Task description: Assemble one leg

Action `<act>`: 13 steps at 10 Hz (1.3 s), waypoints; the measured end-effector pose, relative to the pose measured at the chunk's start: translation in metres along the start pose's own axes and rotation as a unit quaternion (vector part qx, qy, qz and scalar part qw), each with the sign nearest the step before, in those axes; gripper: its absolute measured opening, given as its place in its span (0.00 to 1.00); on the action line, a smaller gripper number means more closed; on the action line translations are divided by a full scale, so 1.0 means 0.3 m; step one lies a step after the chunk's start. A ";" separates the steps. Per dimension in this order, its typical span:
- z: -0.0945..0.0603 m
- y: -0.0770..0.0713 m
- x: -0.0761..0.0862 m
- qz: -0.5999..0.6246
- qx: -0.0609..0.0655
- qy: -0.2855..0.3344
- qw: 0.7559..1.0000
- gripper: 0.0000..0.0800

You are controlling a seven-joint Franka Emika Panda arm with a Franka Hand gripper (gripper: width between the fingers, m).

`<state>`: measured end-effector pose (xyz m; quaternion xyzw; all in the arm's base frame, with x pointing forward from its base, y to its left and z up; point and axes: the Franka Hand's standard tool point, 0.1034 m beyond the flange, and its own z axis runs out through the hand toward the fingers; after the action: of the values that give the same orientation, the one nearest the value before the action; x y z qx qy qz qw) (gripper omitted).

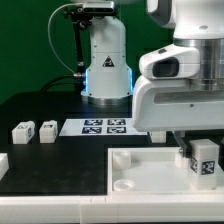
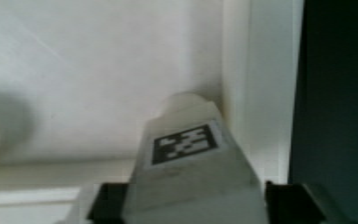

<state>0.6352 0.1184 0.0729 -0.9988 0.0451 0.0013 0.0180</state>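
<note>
The arm's wrist is hanging low at the exterior view's right, w/ the gripper (image 1: 203,160) pointing straight down over the big flat white square part (image 1: 140,170) near the front of the black table (image 1: 40,105). The gripper is pinching a leg (image 1: 204,157) between its two fingers, tag face turned toward the camera. In the wrist view the same leg (image 2: 190,150) is sitting right betw. the dark fingertips (image 2: 105,205), its tag showing, tapering away from the camera toward the white part's surface (image 2: 87,60); can't tell if its far end is touching that surface. Two more legs (image 1: 22,131) (image 1: 47,129) are lying side by side on the table at the exterior view's left, well apart from the gripper. The marker board (image 1: 105,126) is lying flat betw. them and the arm's base (image 1: 105,60).
</note>
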 end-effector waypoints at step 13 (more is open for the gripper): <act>-0.003 0.003 0.023 0.781 0.051 -0.065 0.619 0.40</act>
<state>0.6419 0.1168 0.0738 -0.5818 0.8071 0.0779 0.0639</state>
